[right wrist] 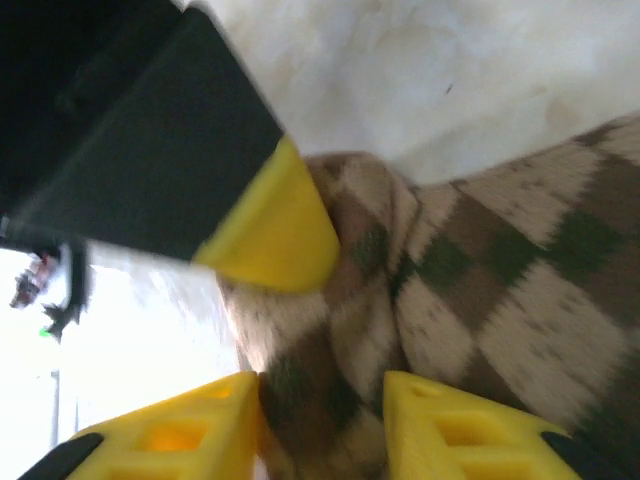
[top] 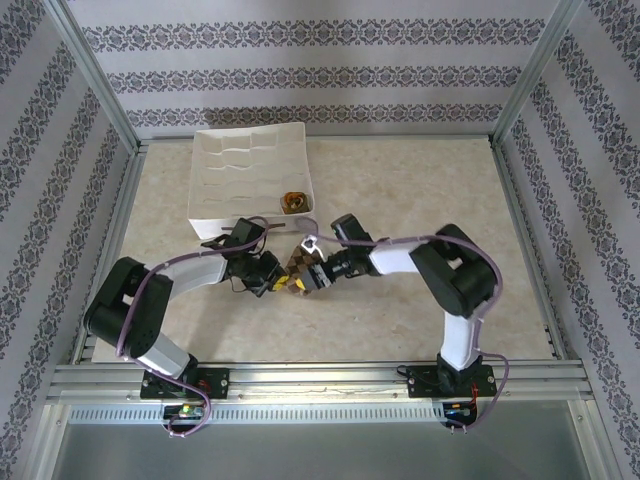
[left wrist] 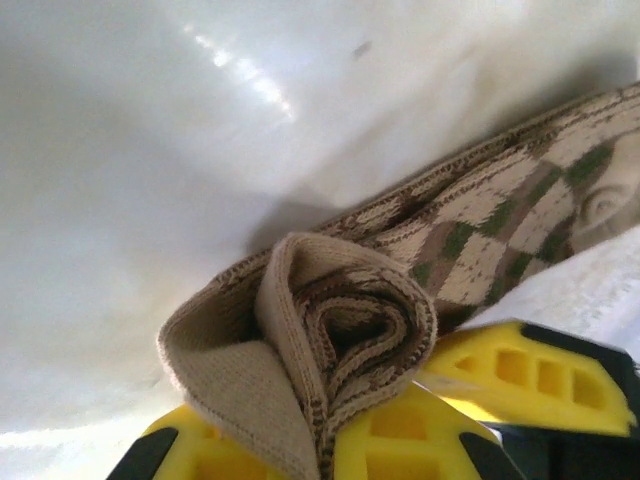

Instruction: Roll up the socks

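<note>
The argyle sock (top: 296,268) lies near the middle of the tabletop (top: 420,180), between the two tools, which meet tip to tip. The left tool (top: 272,281) comes in from 9 o'clock and pinches the sock's rolled end (left wrist: 345,335). The right tool (right wrist: 320,400) comes from 3 o'clock with its fingers partly open around the patterned fabric next to the roll. The second sock (top: 294,202), a small rolled bundle, sits in the 5 o'clock corner of the white tray (top: 240,160).
</note>
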Action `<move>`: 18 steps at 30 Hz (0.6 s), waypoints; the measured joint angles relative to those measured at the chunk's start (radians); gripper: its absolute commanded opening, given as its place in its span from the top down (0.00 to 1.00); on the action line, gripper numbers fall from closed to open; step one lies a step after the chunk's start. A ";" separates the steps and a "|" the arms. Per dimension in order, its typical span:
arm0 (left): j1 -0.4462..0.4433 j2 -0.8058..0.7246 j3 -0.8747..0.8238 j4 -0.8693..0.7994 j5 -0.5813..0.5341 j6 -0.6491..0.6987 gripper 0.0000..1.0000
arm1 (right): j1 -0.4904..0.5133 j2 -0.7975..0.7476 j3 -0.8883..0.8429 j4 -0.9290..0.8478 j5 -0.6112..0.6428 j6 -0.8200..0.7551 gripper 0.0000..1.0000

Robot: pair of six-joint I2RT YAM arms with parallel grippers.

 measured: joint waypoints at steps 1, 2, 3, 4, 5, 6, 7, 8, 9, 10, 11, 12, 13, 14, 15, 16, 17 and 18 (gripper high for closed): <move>-0.002 -0.016 -0.004 -0.034 -0.007 0.000 1.00 | 0.030 -0.077 -0.064 0.021 0.083 -0.035 0.50; -0.003 -0.026 -0.005 -0.062 -0.010 -0.003 1.00 | 0.059 -0.146 -0.117 0.034 0.155 -0.066 0.49; -0.003 -0.032 -0.005 -0.081 -0.012 -0.004 1.00 | 0.092 -0.208 -0.154 0.042 0.223 -0.097 0.48; -0.003 -0.034 -0.005 -0.095 -0.014 -0.007 1.00 | 0.134 -0.260 -0.177 0.043 0.294 -0.132 0.47; -0.005 -0.034 -0.005 -0.103 -0.015 -0.010 1.00 | 0.179 -0.292 -0.183 0.047 0.362 -0.166 0.46; -0.007 -0.034 -0.003 -0.108 -0.016 -0.012 1.00 | 0.220 -0.306 -0.183 0.056 0.424 -0.193 0.46; -0.010 -0.034 0.000 -0.114 -0.018 -0.015 1.00 | 0.273 -0.312 -0.183 0.072 0.498 -0.229 0.45; -0.012 -0.033 0.003 -0.121 -0.019 -0.016 1.00 | 0.320 -0.311 -0.183 0.082 0.562 -0.261 0.45; -0.014 -0.031 0.006 -0.124 -0.019 -0.016 1.00 | 0.361 -0.306 -0.183 0.086 0.617 -0.288 0.44; -0.015 -0.029 0.011 -0.129 -0.019 -0.016 1.00 | 0.404 -0.293 -0.180 0.087 0.683 -0.320 0.44; -0.016 -0.026 0.014 -0.132 -0.019 -0.016 1.00 | 0.447 -0.269 -0.172 0.086 0.749 -0.354 0.43; -0.016 -0.024 0.016 -0.134 -0.019 -0.016 1.00 | 0.476 -0.246 -0.160 0.086 0.800 -0.381 0.43; -0.016 -0.023 0.018 -0.137 -0.019 -0.016 1.00 | 0.501 -0.215 -0.144 0.086 0.858 -0.414 0.42; -0.016 -0.021 0.021 -0.140 -0.019 -0.016 1.00 | 0.520 -0.182 -0.124 0.086 0.913 -0.446 0.43; -0.016 -0.019 0.023 -0.143 -0.018 -0.016 1.00 | 0.531 -0.155 -0.106 0.085 0.955 -0.472 0.43; -0.016 -0.017 0.025 -0.144 -0.018 -0.016 1.00 | 0.541 -0.123 -0.082 0.086 1.003 -0.501 0.44; -0.016 -0.016 0.026 -0.145 -0.018 -0.016 1.00 | 0.545 -0.096 -0.059 0.086 1.043 -0.528 0.45; -0.016 -0.016 0.026 -0.145 -0.018 -0.016 1.00 | 0.548 -0.077 -0.041 0.085 1.072 -0.549 0.48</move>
